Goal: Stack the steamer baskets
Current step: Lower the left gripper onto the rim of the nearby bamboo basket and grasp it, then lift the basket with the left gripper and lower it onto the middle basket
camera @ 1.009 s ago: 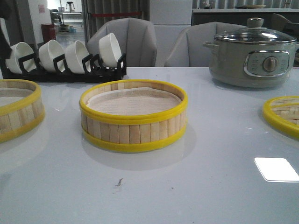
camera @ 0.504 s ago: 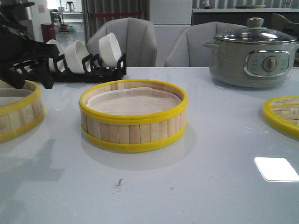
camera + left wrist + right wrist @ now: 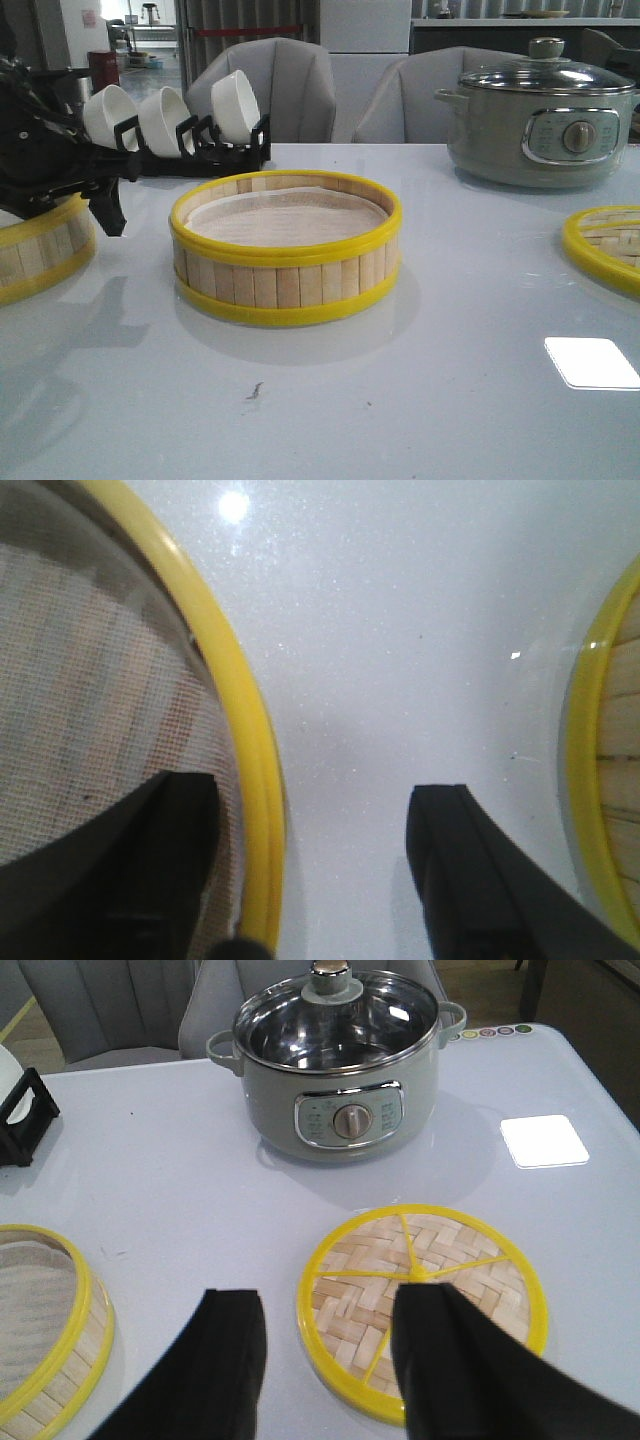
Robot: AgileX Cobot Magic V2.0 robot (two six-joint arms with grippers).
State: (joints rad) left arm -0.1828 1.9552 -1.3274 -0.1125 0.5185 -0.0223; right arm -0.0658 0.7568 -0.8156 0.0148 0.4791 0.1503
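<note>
**Reviewer:** While you had the left arm over there, what did the fingers have hold of?

**Me:** Nothing. Left gripper [image 3: 315, 865] was spread wide, straddling the yellow rim of the left basket [image 3: 40, 250] at the table's left edge, one finger inside over the mesh liner, one outside over bare table [image 3: 400, 400]. Not closed on the wall.

**Reviewer:** And the right?

**Me:** Right gripper [image 3: 325, 1365] also wide apart, empty, hanging over the near rim of the woven lid [image 3: 425, 1305], which lay flat at the table's right, in front of the grey pot [image 3: 340, 1070].

**Reviewer:** Middle basket?

**Me:** Centre basket [image 3: 285, 245] sat untouched mid-table, well apart from the other two. Nothing stacked.

**Reviewer:** Risks?

**Me:** I judged the main one was the pinch on that thin wall: a one-sided grip could let the ring tilt or slip once lifted. Inner finger could snag the liner and drag it out. Carrying it low across might clip the centre basket's rim and shove it. Bowl rack [image 3: 190, 135] stood just behind the left arm, so a sloppy swing could knock it.
</note>
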